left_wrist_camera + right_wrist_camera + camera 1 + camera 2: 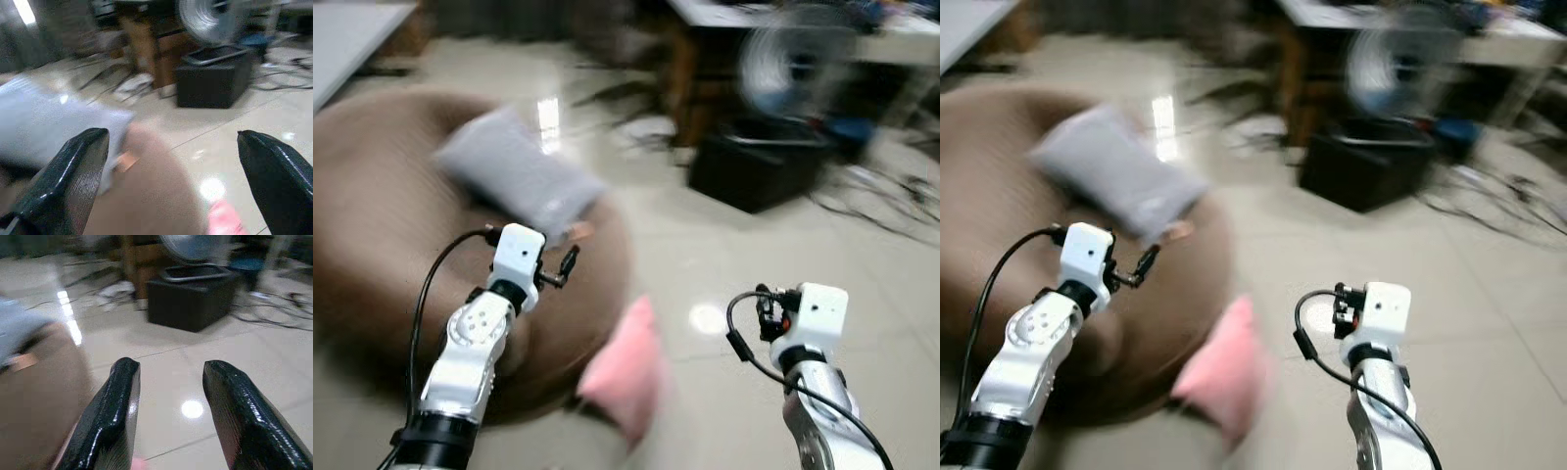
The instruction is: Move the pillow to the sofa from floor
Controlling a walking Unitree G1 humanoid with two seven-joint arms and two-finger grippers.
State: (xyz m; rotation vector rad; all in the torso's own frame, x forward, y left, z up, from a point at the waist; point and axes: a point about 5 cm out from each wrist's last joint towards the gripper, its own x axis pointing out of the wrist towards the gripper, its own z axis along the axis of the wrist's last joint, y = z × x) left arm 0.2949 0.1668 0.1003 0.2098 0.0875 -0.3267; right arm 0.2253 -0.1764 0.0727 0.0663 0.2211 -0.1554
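Two pillows | grey pillow (pixel 514 171) on sofa (pixel 372 245) | pink pillow (pixel 626 372) on floor | left gripper (pixel 171 181) fingers apart, right gripper (pixel 168 416) fingers apart

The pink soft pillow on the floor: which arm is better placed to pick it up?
Probably left. The pink soft pillow leans against the brown round beanbag sofa, between both arms but nearer the left gripper, whose fingers are wide open. The right gripper points over bare tile.

2 pillows: 1 grey pillow (pixel 519 176) at upper left on the brown sofa (pixel 382 245), 1 pink pillow (pixel 626 367) at lower centre on the floor (pixel 724 264). 1 fan (pixel 793 59) and 1 black box (pixel 759 162) at upper right. 2 hands: left hand (pixel 171 161), right hand (pixel 171 396), each with 2 black fingers.
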